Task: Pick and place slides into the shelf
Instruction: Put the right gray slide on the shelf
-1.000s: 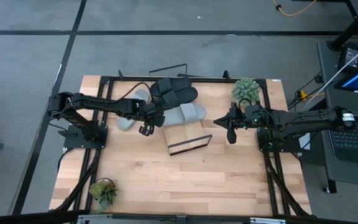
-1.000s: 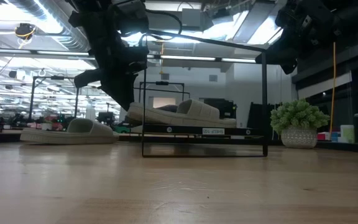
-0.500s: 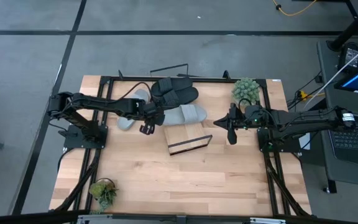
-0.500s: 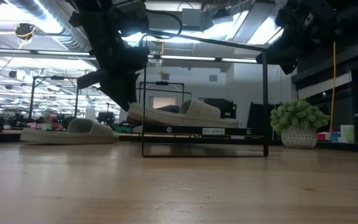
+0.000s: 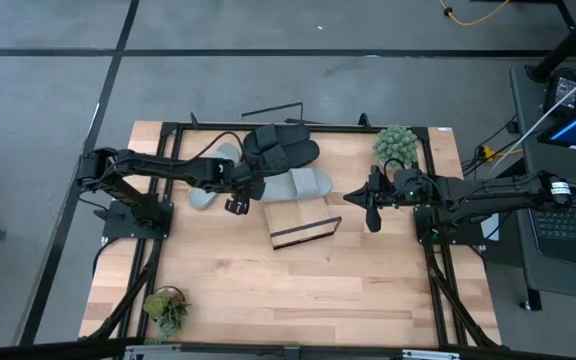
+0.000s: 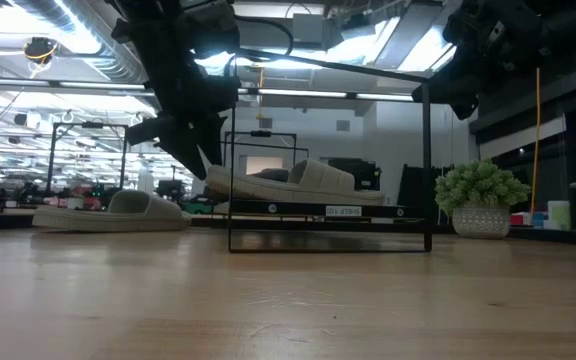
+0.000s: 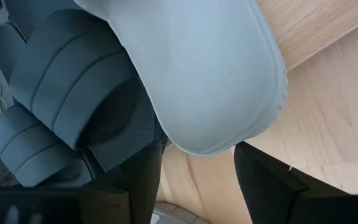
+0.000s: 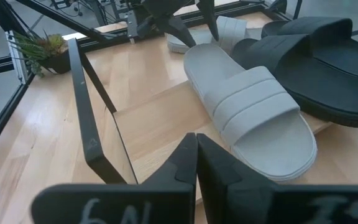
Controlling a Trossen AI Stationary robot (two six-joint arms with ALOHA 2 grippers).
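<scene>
A light grey slide (image 5: 298, 185) lies sole down across the upper part of the slanted shelf (image 5: 308, 228); the right wrist view shows it too (image 8: 247, 106). My left gripper (image 5: 236, 206) stands open just off its heel end (image 7: 216, 93), fingers either side of the heel's rim, touching nothing that I can see. Two black slides (image 5: 280, 148) lie side by side right behind it. Another grey slide (image 5: 211, 176) rests on the table to the left. My right gripper (image 5: 372, 216) hovers shut to the right of the shelf, nothing in it (image 8: 196, 146).
A potted plant (image 5: 395, 146) stands at the far right corner and another (image 5: 167, 308) at the near left. The shelf's black wire frame (image 6: 328, 150) rises above the board. The near half of the tabletop (image 5: 298, 290) is bare wood.
My left gripper has opened and let go of the grey slide's heel end. The slide stays lying on the shelf where it was.
</scene>
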